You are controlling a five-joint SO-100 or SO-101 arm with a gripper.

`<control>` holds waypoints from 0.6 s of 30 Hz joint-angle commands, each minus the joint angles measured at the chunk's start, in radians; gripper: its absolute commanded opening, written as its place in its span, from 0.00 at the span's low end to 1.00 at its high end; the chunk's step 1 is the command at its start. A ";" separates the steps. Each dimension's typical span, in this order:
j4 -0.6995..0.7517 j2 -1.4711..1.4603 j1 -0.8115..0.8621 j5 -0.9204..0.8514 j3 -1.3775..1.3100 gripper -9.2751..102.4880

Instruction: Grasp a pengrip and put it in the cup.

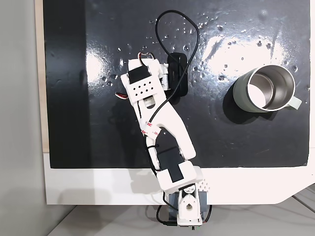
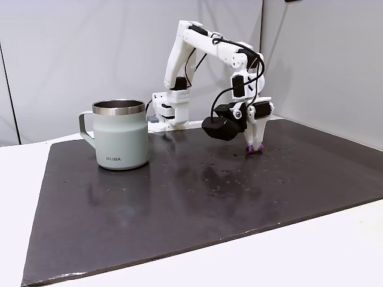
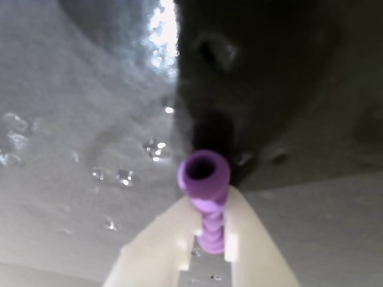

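**Purple rubber caught by a thin pinch**

Soft purple pengrip (image 3: 206,203) sits between the pale fingers of the gripper (image 3: 209,248), closed onto its ribbed stem, down at the dark mat (image 2: 197,197). It could squirm loose when lifted. The cup (image 2: 121,134) stands well apart.

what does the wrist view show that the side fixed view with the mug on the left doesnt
Wrist view alone: the pengrip close up, its hollow end and ribbed body, with the pale jaws of the gripper pressed against both its sides, and droplets on the mat.

Side fixed view alone: the cup standing upright with its handle and steel rim, the whole white arm, and the black mat on a white table.

Both: the purple pengrip at the jaw tips, low at the dark mat.
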 commanded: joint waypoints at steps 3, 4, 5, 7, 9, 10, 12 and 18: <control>0.055 0.080 0.029 0.009 -0.054 0.08; 0.077 0.107 0.040 -0.002 -0.067 0.08; 0.101 0.138 0.052 -0.023 -0.083 0.08; 0.161 0.207 0.074 -0.103 -0.114 0.08; 0.249 0.270 0.104 -0.198 -0.147 0.08; 0.287 0.304 0.126 -0.247 -0.158 0.08; 0.356 0.360 0.170 -0.348 -0.169 0.08; 0.509 0.476 0.359 -0.598 -0.172 0.08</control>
